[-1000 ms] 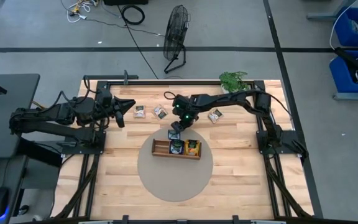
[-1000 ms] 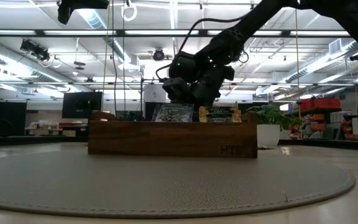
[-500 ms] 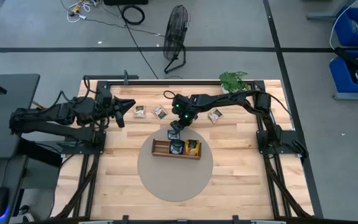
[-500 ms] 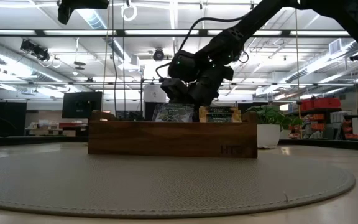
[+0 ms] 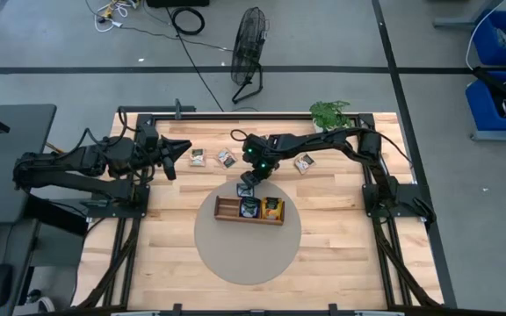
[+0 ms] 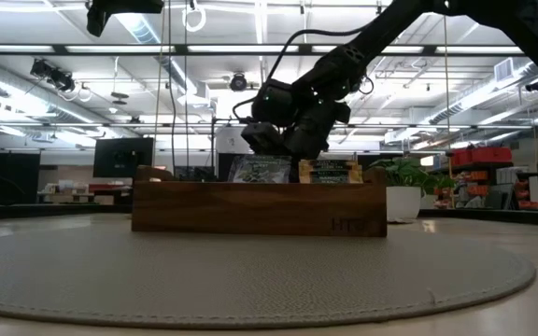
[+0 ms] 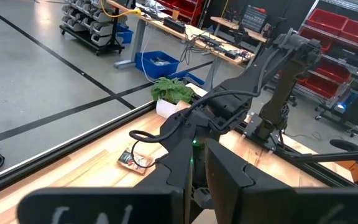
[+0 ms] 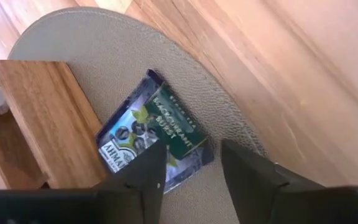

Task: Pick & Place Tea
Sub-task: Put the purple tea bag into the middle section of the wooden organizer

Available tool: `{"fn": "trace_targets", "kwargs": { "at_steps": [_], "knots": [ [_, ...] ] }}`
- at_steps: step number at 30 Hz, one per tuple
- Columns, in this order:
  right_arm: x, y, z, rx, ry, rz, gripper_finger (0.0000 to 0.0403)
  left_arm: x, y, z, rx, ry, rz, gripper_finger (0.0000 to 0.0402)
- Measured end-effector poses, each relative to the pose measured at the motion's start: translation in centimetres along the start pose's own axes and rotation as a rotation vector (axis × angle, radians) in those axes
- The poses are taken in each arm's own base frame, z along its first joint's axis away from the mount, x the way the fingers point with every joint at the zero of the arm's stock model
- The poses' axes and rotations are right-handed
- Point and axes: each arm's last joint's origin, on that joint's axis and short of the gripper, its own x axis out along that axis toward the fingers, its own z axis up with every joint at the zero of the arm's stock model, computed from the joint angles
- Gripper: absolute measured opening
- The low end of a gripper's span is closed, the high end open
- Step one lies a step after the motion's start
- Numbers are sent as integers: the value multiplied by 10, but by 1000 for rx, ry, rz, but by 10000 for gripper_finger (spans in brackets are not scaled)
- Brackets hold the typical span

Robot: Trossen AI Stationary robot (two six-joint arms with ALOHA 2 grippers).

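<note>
While the low camera looks level across the round grey mat (image 6: 250, 280) filling the bottom of its frame, the wooden tray (image 6: 258, 207) sits mid-picture with two tea packets standing up out of it, a dark one (image 6: 261, 169) and an orange-yellow one (image 6: 330, 171), upright probably because the compartments are narrow. Just above and behind the tray hangs the right gripper (image 6: 274, 142), and the wrist picture explains its business: its two fingers are spread apart with nothing between them, and under the gap a dark blue packet (image 8: 156, 139) lies flat on the mat, one edge touching the tray's outer wall (image 8: 48, 118). I judge it sits outside the compartments and needs lifting in, though lying flat against the wood it may be awkward to pinch. From overhead, the same packet (image 5: 246, 190) shows at the upper edge of the tray (image 5: 228, 209), near the frame's centre, with the right gripper (image 5: 253, 175) directly over it. Farther up the table, loose packets wait on the bare boards: two (image 5: 198, 157) (image 5: 227, 158) left of centre and one (image 5: 304, 163) to the right. The left gripper (image 5: 178, 149) rests at the table's upper left, clear of the work, its fingers close together and holding nothing. Beyond, a potted plant (image 5: 329, 113) stands at the table's top edge.
</note>
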Motion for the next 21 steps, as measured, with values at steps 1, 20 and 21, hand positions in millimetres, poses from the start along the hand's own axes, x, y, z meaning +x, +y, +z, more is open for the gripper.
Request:
{"fn": "trace_targets", "kwargs": {
  "at_steps": [1,20,21],
  "knots": [
    [0,0,0,-5,2,1,150,0,0,0,0,0,0,46],
    [2,0,-1,-88,-3,-25,5,0,0,0,1,0,0,46],
    [2,0,-1,-89,-3,-25,4,0,0,0,1,0,0,46]
  ]
}}
